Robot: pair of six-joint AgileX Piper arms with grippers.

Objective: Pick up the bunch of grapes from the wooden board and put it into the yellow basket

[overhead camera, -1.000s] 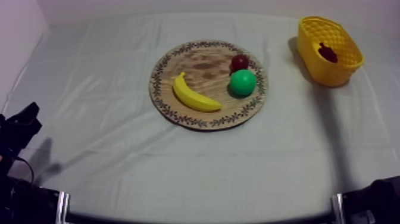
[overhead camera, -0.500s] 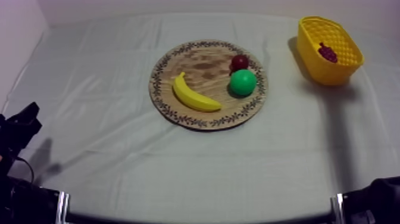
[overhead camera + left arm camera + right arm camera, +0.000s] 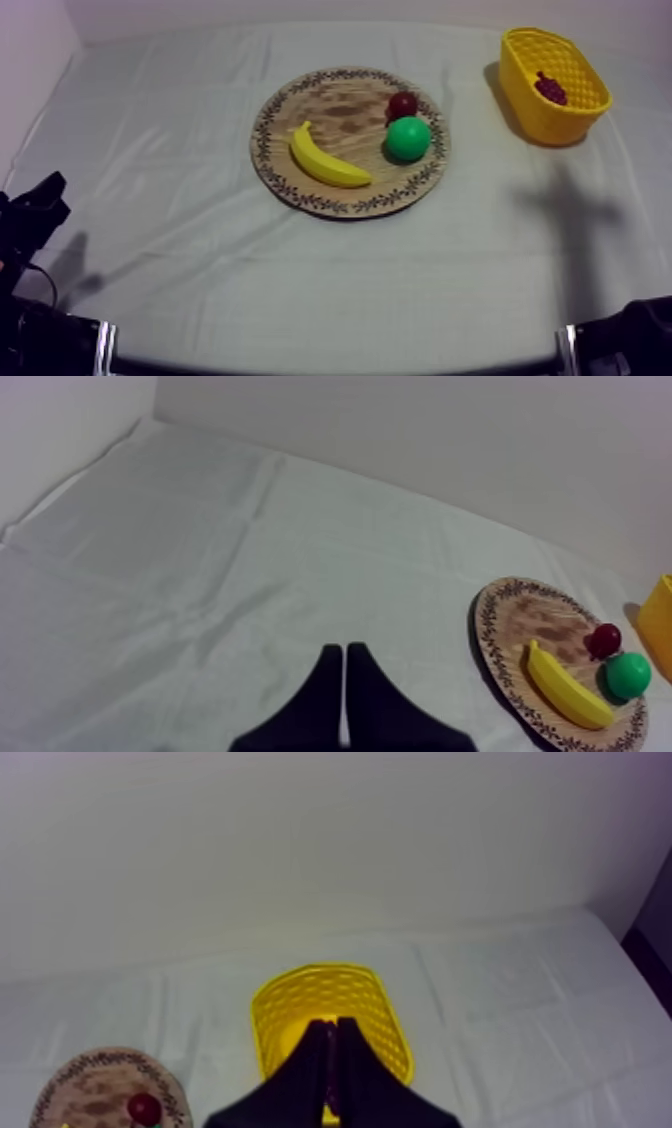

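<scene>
The yellow basket [image 3: 528, 112] stands at the far right of the table, well apart from the wooden board [image 3: 338, 100]. Inside it lies the bunch of grapes [image 3: 551, 88], a small dark-red cluster near the middle of the basket (from above it is little more than a knobbly blot, so which way it lies I cannot tell). The board sits near the middle of the grey-white cloth [image 3: 200, 280] and carries three things. A banana [image 3: 328, 158] lies slantwise across its near-left part, a round green fruit [image 3: 408, 138] sits toward its right rim, and a small red fruit [image 3: 403, 103] is just behind the green one, touching it or very nearly so. The right gripper [image 3: 335, 1047] has its two black fingers pressed together in a narrow wedge with nothing between them, pointing toward the basket, whose open mouth shows beyond the tips. The left gripper [image 3: 345, 676] likewise has its fingers together and empty, above bare cloth to the left of the board; in the top view it rests low at the left edge.
</scene>
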